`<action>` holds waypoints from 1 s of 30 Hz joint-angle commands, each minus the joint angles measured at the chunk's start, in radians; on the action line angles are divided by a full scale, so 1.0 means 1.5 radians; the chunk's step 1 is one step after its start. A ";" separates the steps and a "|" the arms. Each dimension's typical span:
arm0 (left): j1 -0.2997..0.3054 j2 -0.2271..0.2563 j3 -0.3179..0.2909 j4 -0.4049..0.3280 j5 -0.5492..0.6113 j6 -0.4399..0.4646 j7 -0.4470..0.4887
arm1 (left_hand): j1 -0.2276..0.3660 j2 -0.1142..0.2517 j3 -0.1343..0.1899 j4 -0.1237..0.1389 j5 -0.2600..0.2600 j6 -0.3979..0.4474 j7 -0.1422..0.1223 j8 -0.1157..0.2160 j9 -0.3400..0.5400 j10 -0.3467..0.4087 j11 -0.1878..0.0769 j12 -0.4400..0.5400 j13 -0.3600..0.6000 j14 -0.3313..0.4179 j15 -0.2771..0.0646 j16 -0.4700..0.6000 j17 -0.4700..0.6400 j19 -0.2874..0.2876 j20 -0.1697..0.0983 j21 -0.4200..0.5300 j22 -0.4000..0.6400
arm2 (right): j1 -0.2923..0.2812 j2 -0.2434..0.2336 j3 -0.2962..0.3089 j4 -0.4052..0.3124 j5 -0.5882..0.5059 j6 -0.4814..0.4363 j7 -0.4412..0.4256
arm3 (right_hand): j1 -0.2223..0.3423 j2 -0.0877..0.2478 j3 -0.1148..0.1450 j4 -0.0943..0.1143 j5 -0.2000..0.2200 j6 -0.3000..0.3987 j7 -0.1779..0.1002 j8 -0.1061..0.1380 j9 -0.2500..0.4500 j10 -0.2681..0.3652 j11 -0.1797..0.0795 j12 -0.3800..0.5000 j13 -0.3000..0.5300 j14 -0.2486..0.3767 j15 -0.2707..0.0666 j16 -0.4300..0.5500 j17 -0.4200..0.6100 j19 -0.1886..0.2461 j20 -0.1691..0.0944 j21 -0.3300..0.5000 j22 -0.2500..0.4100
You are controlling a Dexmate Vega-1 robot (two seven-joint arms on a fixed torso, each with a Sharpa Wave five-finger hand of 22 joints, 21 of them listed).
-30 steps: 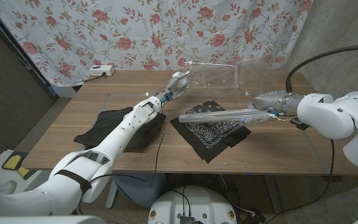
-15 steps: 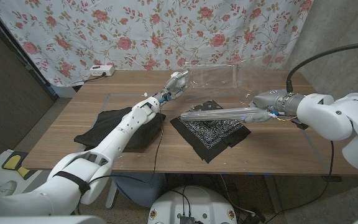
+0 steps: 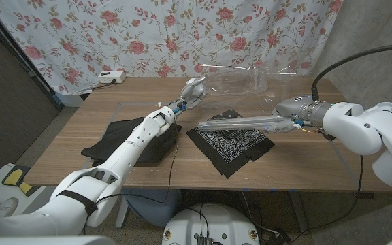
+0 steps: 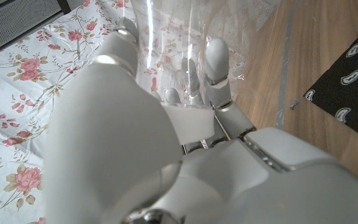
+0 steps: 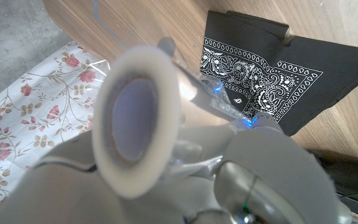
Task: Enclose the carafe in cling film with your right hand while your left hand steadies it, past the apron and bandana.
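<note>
The clear carafe (image 3: 211, 84) stands far back on the table, hard to make out under film; in the left wrist view the carafe (image 4: 166, 37) shows as clear glass against my fingers. My left hand (image 3: 194, 88) holds its side, and its fingers (image 4: 218, 68) lie on the glass. My right hand (image 3: 290, 121) grips a cling film roll (image 3: 240, 123) held level over the black paisley bandana (image 3: 235, 144). A clear film sheet (image 3: 243, 80) stretches from the roll up to the carafe. The black apron (image 3: 129, 139) lies under my left forearm. The roll's open end (image 5: 138, 118) faces the right wrist camera.
A white power strip (image 3: 111, 77) sits at the table's back left, before the floral curtain (image 3: 148, 34). A black cable (image 3: 349, 62) arcs over my right arm. Bare wood of the table (image 3: 305, 170) lies to the front right.
The film sheet's top edge has risen a little and the roll has shifted slightly toward the carafe. My left hand has stayed on the carafe.
</note>
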 commanded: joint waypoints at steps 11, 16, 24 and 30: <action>0.020 0.018 -0.002 -0.035 -0.011 0.016 -0.022 | 0.176 0.182 0.008 -0.004 -0.004 0.001 0.002 0.093 0.001 -0.001 -0.003 0.005 0.000 0.032 -0.017 0.308 -0.002 0.000 -0.004 -0.001 -0.001 | 0.006 0.000 -0.021 0.030 -0.023 -0.001 -0.031 | 0.038 0.043 0.003 -0.004 -0.004 0.025 -0.019 0.005 0.001 0.014 -0.007 0.066 0.032 0.001 -0.080 0.004 0.002 -0.006 -0.022 0.006 0.002; 0.023 0.021 -0.003 -0.042 -0.013 0.017 -0.026 | 0.177 0.183 0.008 -0.004 -0.003 0.001 0.002 0.095 0.003 0.000 -0.003 0.005 -0.001 0.033 -0.019 0.312 0.004 0.001 -0.004 0.000 -0.001 | 0.026 -0.011 -0.042 0.038 -0.012 -0.001 -0.041 | 0.039 0.043 0.003 -0.004 -0.004 0.025 -0.019 0.006 0.000 0.014 -0.007 0.066 0.032 0.001 -0.080 0.004 0.002 -0.007 -0.021 0.007 0.003; 0.026 0.022 -0.005 -0.042 -0.020 0.021 -0.036 | 0.176 0.183 0.009 -0.003 -0.003 0.000 0.001 0.097 0.004 0.000 -0.003 0.007 0.001 0.032 -0.019 0.313 0.006 0.001 -0.004 0.000 -0.001 | 0.042 -0.027 -0.048 0.046 -0.002 -0.008 -0.039 | 0.039 0.043 0.003 -0.004 -0.005 0.025 -0.020 0.007 -0.001 0.015 -0.006 0.066 0.032 0.002 -0.080 0.004 0.002 -0.007 -0.021 0.008 0.002; 0.026 0.023 -0.002 -0.039 -0.021 0.022 -0.052 | 0.176 0.183 0.009 -0.003 -0.004 0.000 0.001 0.098 0.003 -0.002 -0.005 0.008 0.004 0.032 -0.021 0.311 0.004 0.001 -0.004 0.001 -0.001 | 0.071 -0.044 -0.073 0.052 0.011 -0.018 -0.045 | 0.040 0.043 0.003 -0.004 -0.006 0.023 -0.020 0.008 -0.001 0.016 -0.006 0.066 0.032 0.002 -0.080 0.004 0.002 -0.007 -0.021 0.009 0.002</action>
